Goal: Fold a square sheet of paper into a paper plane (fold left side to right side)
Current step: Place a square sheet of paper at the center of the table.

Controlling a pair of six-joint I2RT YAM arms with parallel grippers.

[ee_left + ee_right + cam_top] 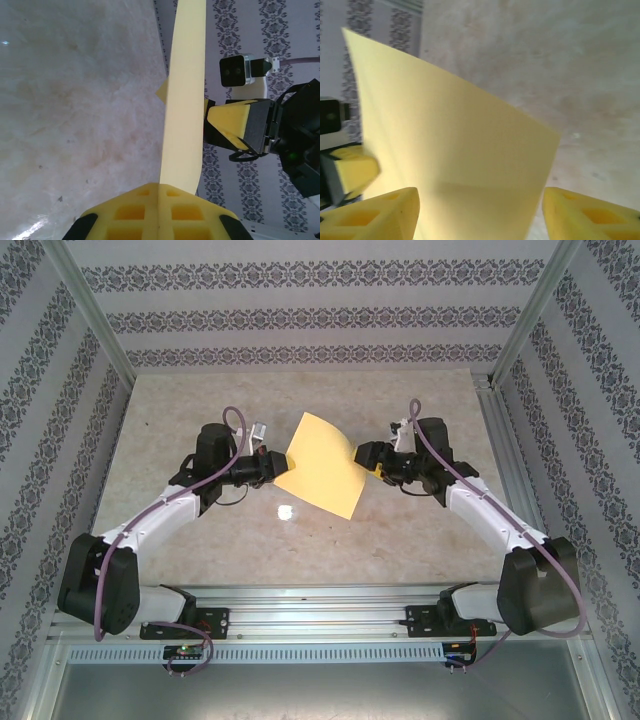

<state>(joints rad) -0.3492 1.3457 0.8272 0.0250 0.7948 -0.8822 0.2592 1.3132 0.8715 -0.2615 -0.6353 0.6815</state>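
Mustard-yellow square sheet of paper (pixel 322 465) is held clear of the table (pixel 180 530), tilted up between the two arms. The left gripper (pixel 159 200) is pinched tight on one edge, likely so it can carry that side over for the left-to-right fold. The right gripper (pixel 480 210) stands wide apart around the opposite edge, gripping nothing, which leaves the sheet free to swing
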